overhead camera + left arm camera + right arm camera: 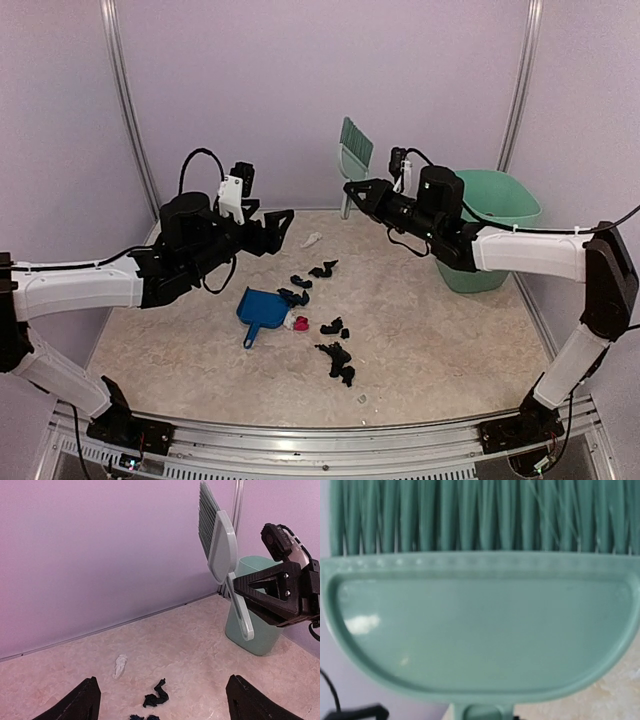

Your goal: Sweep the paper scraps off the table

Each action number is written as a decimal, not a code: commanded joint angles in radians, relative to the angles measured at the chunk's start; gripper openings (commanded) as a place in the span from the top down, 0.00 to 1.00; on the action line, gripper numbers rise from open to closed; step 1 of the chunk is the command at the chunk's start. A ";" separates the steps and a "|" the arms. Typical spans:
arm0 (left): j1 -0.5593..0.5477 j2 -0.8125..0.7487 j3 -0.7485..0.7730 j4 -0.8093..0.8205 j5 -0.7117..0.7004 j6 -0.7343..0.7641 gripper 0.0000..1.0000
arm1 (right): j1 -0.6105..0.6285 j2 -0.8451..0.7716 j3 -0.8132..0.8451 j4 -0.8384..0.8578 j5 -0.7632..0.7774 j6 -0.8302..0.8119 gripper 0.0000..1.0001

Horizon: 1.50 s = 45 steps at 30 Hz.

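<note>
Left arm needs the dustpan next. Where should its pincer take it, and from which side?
Likely the handle, from above: the blue dustpan lies flat with that narrow handle pointing at the near edge, clear of the paper scraps beside the pan.

Right gripper (352, 190) clamps handle of green plastic hand brush (355, 143), bristles up. Left gripper (280, 228) spread wide above beige speckled table (450, 340). Mid-table: small wrinkly black paper scraps (335, 355) strewn beside blue plastic dustpan (258, 308). Tall mint-green plastic bin (500, 200) far right.
</note>
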 commanded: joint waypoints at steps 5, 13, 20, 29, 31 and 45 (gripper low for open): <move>-0.028 0.040 0.013 0.081 0.115 0.021 0.14 | 0.079 -0.035 0.013 -0.012 0.293 0.164 1.00; -0.033 0.109 0.059 0.119 0.205 0.013 0.23 | 0.141 -0.009 0.023 -0.037 0.342 0.380 1.00; -0.033 0.175 0.093 0.166 0.248 -0.024 0.29 | 0.186 0.002 0.013 -0.030 0.397 0.492 1.00; -0.038 0.245 0.137 0.211 0.248 -0.048 0.37 | 0.218 0.019 0.012 -0.023 0.388 0.557 1.00; -0.041 0.262 0.145 0.224 0.235 -0.054 0.39 | 0.220 0.024 0.012 -0.020 0.378 0.568 1.00; -0.048 0.329 0.164 0.278 0.131 -0.080 0.55 | 0.246 0.022 -0.024 0.045 0.359 0.606 1.00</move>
